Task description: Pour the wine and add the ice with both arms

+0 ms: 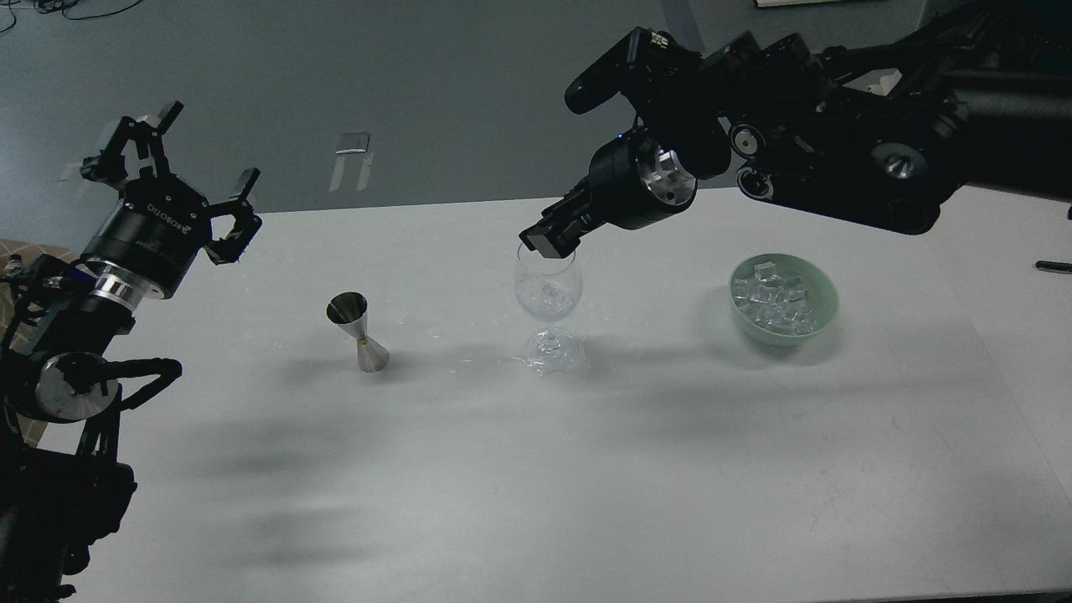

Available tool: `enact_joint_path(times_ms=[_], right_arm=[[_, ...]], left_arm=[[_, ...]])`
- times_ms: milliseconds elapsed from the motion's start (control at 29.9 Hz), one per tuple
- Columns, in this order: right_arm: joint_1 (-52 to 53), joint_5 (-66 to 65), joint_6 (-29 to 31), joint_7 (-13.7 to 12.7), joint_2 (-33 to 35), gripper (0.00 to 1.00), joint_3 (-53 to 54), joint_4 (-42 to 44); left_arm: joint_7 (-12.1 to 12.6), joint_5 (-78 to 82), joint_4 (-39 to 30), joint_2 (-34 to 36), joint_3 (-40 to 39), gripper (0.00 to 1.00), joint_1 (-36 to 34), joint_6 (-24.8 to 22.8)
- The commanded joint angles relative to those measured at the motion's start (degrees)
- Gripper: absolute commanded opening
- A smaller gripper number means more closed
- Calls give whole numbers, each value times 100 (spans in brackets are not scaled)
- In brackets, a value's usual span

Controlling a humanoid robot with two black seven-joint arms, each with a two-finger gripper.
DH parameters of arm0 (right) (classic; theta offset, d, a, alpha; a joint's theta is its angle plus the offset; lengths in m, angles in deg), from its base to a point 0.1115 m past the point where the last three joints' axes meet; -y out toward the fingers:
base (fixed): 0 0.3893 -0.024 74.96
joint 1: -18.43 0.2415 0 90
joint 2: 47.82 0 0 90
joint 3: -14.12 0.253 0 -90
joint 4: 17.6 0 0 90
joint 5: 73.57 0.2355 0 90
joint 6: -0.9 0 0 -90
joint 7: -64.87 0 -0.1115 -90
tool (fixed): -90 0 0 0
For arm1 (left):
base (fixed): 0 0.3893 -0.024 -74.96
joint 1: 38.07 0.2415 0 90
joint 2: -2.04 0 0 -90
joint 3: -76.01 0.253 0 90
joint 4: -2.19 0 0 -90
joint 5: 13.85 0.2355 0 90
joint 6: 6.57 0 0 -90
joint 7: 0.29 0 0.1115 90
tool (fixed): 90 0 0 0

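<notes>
A clear wine glass (548,295) stands upright at the table's middle, with a small glassy lump that looks like ice (548,292) in its bowl. My right gripper (548,242) points down right over the glass's rim; its fingers are dark and close together, and I cannot tell them apart. A pale green bowl (825,293) to the right holds several clear ice cubes (775,300). A steel jigger (358,332) stands to the left of the glass. My left gripper (172,163) is open and empty, raised above the table's far left edge.
The white table (536,469) ends at a far edge just behind the glass. A black pen-like thing (1053,266) lies at the far right edge. Small clear droplets or chips lie on the table around the glass's foot.
</notes>
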Motion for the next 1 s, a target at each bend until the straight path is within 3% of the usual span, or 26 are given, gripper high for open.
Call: enact_joint_path(times_ms=[0,201,401,602,669,735,802,969], right_arm=[[34,119,3,-5,1,47,9,14],[262,785,-102,-49,150,47,158,277],[193,2428,-129,-49,379,53,948,1411],[-1089,4416,-427,-31,388,61,2371,2009],[-1546,4706,-567,-22,362,68,2803,2062],[-2038,4821,-796,30,274,85,3416,2386],[-2476,4865,-849,65,30,94,4074,2649],[-3286,4927,-805,83,-463,98,5411,3046]], left_arm=[[0,0,8,3,-3,98,-8,0],[0,9,8,21,-2,98,-8,0],[0,27,35,91,6,98,-61,0],[-18,176,131,179,15,98,-122,0],[-18,255,236,310,41,98,-131,0],[-27,264,499,372,260,98,-428,0],[-70,264,780,399,366,98,-666,0],[-150,264,1597,390,428,98,-1193,0]])
